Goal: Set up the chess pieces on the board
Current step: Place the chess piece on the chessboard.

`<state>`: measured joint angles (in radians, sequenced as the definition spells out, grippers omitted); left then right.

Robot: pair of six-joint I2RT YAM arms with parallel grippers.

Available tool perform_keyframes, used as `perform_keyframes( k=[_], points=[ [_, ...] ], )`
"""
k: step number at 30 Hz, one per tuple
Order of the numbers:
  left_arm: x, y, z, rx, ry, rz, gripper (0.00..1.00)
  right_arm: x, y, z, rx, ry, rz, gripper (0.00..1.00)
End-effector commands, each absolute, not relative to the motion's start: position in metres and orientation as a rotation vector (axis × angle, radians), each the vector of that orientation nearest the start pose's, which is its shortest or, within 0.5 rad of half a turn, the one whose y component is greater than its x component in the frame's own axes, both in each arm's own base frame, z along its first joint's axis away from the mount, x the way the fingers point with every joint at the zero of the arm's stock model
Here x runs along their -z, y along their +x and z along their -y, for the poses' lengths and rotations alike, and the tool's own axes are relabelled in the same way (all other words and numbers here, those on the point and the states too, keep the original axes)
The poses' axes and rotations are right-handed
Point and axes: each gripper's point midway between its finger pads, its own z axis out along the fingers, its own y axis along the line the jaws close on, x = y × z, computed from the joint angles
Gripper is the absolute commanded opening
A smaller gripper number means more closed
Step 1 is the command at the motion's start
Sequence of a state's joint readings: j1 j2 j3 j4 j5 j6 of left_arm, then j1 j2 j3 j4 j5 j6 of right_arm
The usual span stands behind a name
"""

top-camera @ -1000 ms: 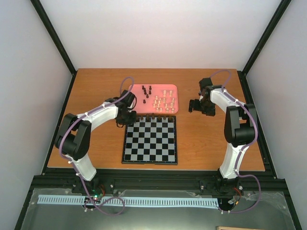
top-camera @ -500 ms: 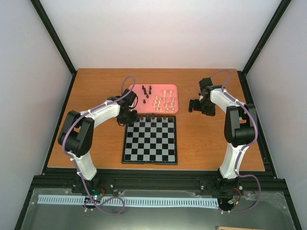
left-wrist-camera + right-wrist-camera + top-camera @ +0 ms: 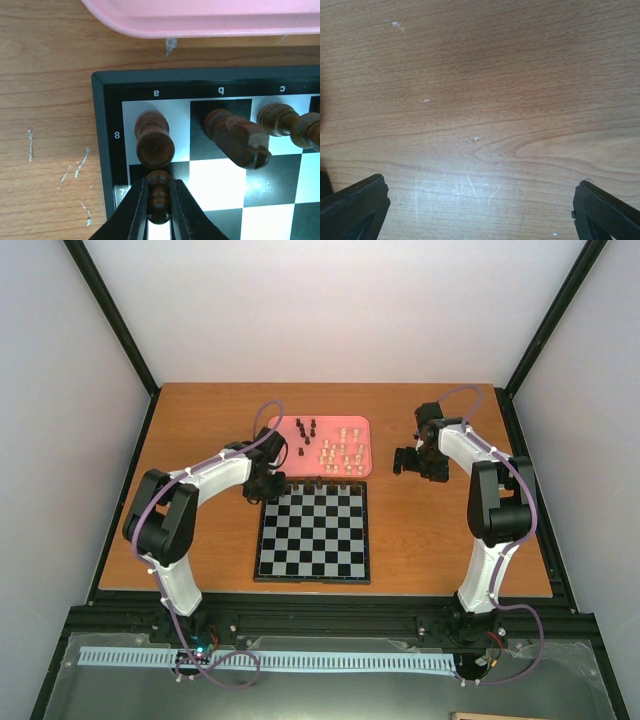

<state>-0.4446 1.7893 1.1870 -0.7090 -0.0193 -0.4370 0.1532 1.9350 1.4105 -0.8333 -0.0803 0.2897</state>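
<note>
Dark brown pieces stand only along the board's far rank: a rook (image 3: 154,142) on a8, a knight (image 3: 237,137) on b8 and a bishop (image 3: 280,119) on c8. The top view shows more along that rank, too small to count. The left gripper (image 3: 159,186) has its fingers clamped on another dark piece (image 3: 159,200), held upright over a7 just in front of the rook. Whether its base touches the square is hidden. The rest of the board (image 3: 313,540) is bare. A few dark pieces (image 3: 305,428) and the cream pieces (image 3: 343,452) wait on the pink tray (image 3: 200,20), so I judge the job well under half done.

Room is tight at this corner. The rook is just beside the fingers, the board's border is close on the left, and the tray rim lies just beyond it. The right gripper (image 3: 480,202) hangs spread wide, holding nothing, over bare table (image 3: 480,100), well apart from the board.
</note>
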Motion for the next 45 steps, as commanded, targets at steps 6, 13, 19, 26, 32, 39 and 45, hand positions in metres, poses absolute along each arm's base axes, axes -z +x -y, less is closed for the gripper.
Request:
perform_keyframes(
  k=[6,13,19,26,32,39,45],
  points=[
    [-0.046,0.346,0.160,0.107,0.028,-2.900,0.10,-0.055,0.404,-0.078,-0.185,0.186,-2.917,1.00],
    [-0.055,0.343,0.158,0.099,0.051,-2.888,0.17,-0.056,0.405,-0.079,-0.190,0.184,-2.915,1.00],
    [-0.057,0.345,0.162,0.129,0.062,-2.882,0.26,-0.055,0.405,-0.081,-0.207,0.191,-2.914,1.00],
    [-0.071,0.346,0.164,0.150,0.082,-2.855,0.34,-0.055,0.405,-0.080,-0.204,0.187,-2.912,1.00],
    [-0.124,0.354,0.169,0.203,0.105,-2.762,0.45,-0.057,0.408,-0.081,-0.212,0.188,-2.905,1.00],
    [-0.150,0.399,0.178,0.122,0.231,-2.667,0.45,-0.059,0.414,-0.081,-0.204,0.187,-2.900,1.00],
    [-0.141,0.457,0.222,0.228,0.315,-2.624,0.44,-0.067,0.426,-0.082,-0.196,0.184,-2.880,1.00]
  ],
)
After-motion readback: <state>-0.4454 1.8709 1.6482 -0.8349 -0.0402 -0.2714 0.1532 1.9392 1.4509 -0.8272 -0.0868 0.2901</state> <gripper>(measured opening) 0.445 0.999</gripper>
